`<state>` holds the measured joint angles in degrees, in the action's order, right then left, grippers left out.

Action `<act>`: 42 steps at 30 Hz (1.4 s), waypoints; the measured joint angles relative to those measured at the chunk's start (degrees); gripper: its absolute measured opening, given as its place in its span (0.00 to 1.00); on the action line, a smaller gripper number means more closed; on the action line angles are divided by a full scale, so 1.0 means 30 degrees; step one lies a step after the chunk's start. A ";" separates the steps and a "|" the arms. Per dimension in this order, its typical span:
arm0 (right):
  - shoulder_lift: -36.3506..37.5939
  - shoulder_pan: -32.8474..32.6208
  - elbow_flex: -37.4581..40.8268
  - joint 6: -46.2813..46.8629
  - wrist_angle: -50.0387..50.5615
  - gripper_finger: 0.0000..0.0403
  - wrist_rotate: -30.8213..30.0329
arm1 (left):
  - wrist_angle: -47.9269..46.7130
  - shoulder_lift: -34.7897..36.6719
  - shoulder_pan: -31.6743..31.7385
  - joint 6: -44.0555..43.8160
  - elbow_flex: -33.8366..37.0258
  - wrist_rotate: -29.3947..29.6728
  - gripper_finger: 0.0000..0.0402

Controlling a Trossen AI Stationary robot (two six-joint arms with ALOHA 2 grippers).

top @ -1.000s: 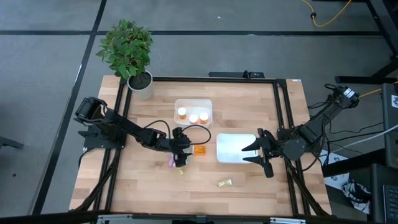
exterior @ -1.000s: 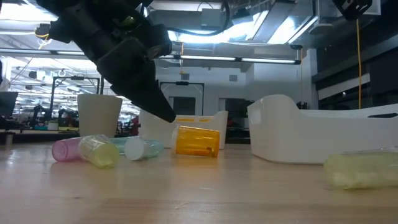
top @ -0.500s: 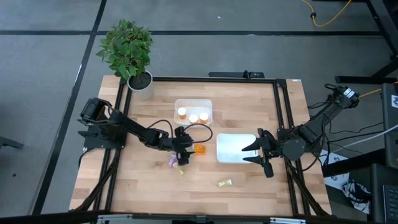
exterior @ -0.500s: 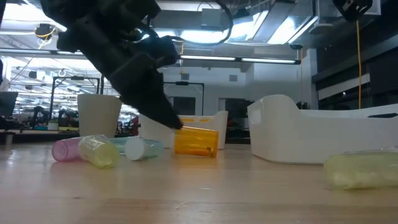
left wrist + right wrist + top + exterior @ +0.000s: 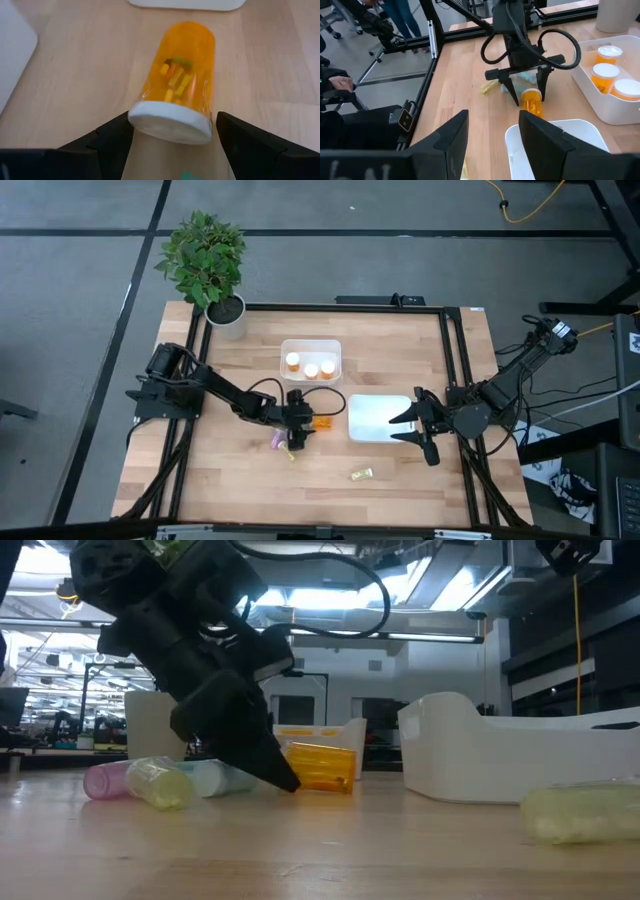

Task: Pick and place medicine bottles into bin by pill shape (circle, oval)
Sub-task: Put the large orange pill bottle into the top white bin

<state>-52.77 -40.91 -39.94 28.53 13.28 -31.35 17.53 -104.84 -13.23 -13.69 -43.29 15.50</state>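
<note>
Left gripper [image 5: 304, 425] down at table centre, dark fingers spread wide either side of a lying orange bottle [image 5: 180, 102], not yet clamped. Smooth translucent cylinder, flat white cap, small yellow oblong pills inside; lying at 6 o'clock of the clear tray [image 5: 311, 346]. Pastel bottles [image 5: 160, 782] clustered at its 8 o'clock on pale wood grain. Right gripper [image 5: 411, 420] parted, empty, over the glossy white bin [image 5: 372, 428].

The wooden surface [image 5: 240, 470] carries a potted plant [image 5: 207, 268] at a far corner, a white tray [image 5: 311, 360] holding three orange bottles, a second white tray [image 5: 378, 420], a lying orange bottle [image 5: 320, 420], pastel bottles [image 5: 278, 442] beside it, and a yellow bottle [image 5: 361, 474] apart.
</note>
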 joint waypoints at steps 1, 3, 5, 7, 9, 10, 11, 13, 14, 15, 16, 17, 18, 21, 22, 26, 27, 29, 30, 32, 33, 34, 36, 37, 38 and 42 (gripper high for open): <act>0.0000 0.0000 0.0000 -0.0010 0.0011 0.44 0.0000 | 0.0079 0.0002 0.0000 0.0219 0.0000 -0.0021 0.68; 0.0000 0.0000 0.0000 -0.0031 0.0084 0.44 0.0000 | 0.0090 0.0006 0.0000 0.0809 0.0000 -0.0057 0.68; 0.0000 0.0000 0.0000 -0.0028 0.0198 0.44 0.0007 | 0.0091 0.0000 0.0000 0.1512 0.0000 -0.0057 0.68; 0.0000 0.0000 0.0000 -0.0024 0.0311 0.44 0.0007 | 0.0091 0.0006 0.0000 0.1823 0.0000 -0.0057 0.68; 0.0000 0.0000 0.0000 -0.0035 0.0335 0.44 0.0007 | 0.0199 0.0005 0.0000 0.1780 0.0000 -0.0059 0.68; 0.0000 0.0000 0.0000 -0.0035 0.0335 0.44 0.0007 | 0.0419 0.0004 0.0000 0.1779 0.0000 -0.0060 0.68; 0.0000 0.0000 0.0000 -0.0035 0.0329 0.44 0.0007 | 0.0772 0.0000 0.0000 0.1790 0.0000 -0.0057 0.68; 0.0000 0.0000 0.0000 -0.0021 0.0362 0.44 0.0007 | 0.1567 0.0007 0.0000 0.1798 0.0000 -0.0057 0.68; 0.0000 0.0000 0.0000 -0.0008 0.0384 0.44 0.0007 | 0.1816 0.0007 0.0000 0.1804 0.0000 -0.0060 0.68; 0.0000 0.0000 0.0000 -0.0006 0.0388 0.44 0.0007 | 0.1904 0.0007 0.0000 0.1804 0.0000 -0.0064 0.68; 0.0000 0.0000 0.0000 -0.0006 0.0389 0.44 0.0007 | 0.1905 0.0007 0.0000 0.1805 0.0000 -0.0064 0.68; 0.0000 0.0000 0.0000 -0.0006 0.0393 0.44 0.0007 | 0.1843 0.0007 0.0000 0.1805 0.0000 -0.0064 0.68; 0.0000 0.0000 0.0000 -0.0006 0.0401 0.44 0.0007 | 0.1740 0.0007 0.0000 0.1804 0.0000 -0.0064 0.68; 0.0000 0.0000 0.0000 0.0002 0.0423 0.44 0.0007 | 0.1366 0.0007 0.0000 0.1794 0.0000 -0.0064 0.68; 0.0000 0.0000 0.0000 0.0009 0.0429 0.44 0.0014 | 0.1361 0.0007 0.0000 0.1790 0.0000 -0.0064 0.68; 0.0000 0.0000 0.0000 0.0049 0.0430 0.44 0.0015 | 0.1373 0.0007 0.0000 0.1790 0.0000 -0.0006 0.68; 0.0000 0.0000 0.0000 0.0053 0.0432 0.44 0.0015 | 0.1380 0.0007 0.0000 0.1790 0.0000 0.0001 0.68; 0.0000 0.0000 0.0000 0.0050 0.0437 0.44 0.0015 | 0.1373 0.0007 0.0000 0.1782 0.0000 0.0009 0.67; 0.0000 0.0000 0.0000 0.0053 0.0437 0.44 0.0015 | 0.1377 0.0007 0.0000 0.1782 0.0000 0.0009 0.65; 0.0000 0.0000 0.0000 0.0053 0.0437 0.44 0.0015 | 0.1373 0.0007 0.0000 0.1775 0.0000 0.0016 0.61; 0.0000 0.0000 0.0000 0.0053 0.0438 0.44 0.0015 | 0.1373 0.0007 0.0000 0.1775 0.0000 0.0016 0.59; 0.0000 0.0000 0.0000 0.0053 0.0442 0.44 0.0015 | 0.1378 0.0007 0.0000 0.1772 0.0000 0.0016 0.57; 0.0000 0.0000 0.0000 0.0051 0.0444 0.44 0.0017 | 0.1380 0.0016 0.0000 0.1655 0.0000 0.0024 0.52; 0.0000 0.0000 0.0000 0.0053 0.0444 0.44 0.0018 | 0.1379 0.0038 0.0000 0.1577 0.0000 0.0031 0.50; 0.0000 0.0000 0.0000 0.0053 0.0444 0.44 0.0015 | 0.1362 0.0081 0.0000 0.1397 0.0000 0.0024 0.49; 0.0000 0.0000 0.0000 0.0053 0.0451 0.44 0.0022 | 0.0930 0.0451 0.0000 0.0617 -0.0207 0.0016 0.46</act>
<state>-52.77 -40.91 -39.94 28.69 14.63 -31.29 20.32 -103.48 -13.23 -11.83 -43.91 15.55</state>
